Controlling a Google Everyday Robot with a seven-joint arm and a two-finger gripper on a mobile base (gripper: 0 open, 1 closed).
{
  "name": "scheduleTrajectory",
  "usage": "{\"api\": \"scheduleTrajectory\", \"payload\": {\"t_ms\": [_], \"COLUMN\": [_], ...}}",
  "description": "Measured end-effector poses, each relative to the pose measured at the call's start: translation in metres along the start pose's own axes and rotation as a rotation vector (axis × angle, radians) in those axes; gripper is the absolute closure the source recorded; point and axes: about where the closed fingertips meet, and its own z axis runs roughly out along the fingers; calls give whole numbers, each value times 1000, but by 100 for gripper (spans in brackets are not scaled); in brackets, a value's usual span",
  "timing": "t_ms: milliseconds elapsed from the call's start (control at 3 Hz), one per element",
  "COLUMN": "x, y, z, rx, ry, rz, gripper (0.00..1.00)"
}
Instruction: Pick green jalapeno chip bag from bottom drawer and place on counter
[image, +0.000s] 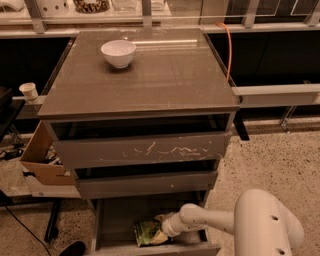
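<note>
At the bottom of the frame the white arm (250, 225) reached left into the pulled-out bottom drawer (117, 217). Its claw (164, 235) sat against the green jalapeno chip bag (145, 233), which lay on the drawer floor near the front. The claw was partly spread, not pinching. Above was the scratched drawer front (145, 150), with a cardboard box (42, 160) at the left. Farther up, a white bowl (118, 52) stood on the desk (160, 90), toward the upper left.
</note>
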Motion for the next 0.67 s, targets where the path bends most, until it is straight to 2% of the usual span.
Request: {"api": "scheduleTrajectory", "payload": {"t_ms": [333,667], "x": [5,5], "y": [2,2], "z": [11,11], "rx": [-9,-9], "ry": [10,10], "rz": [1,1], "gripper": [52,75]}}
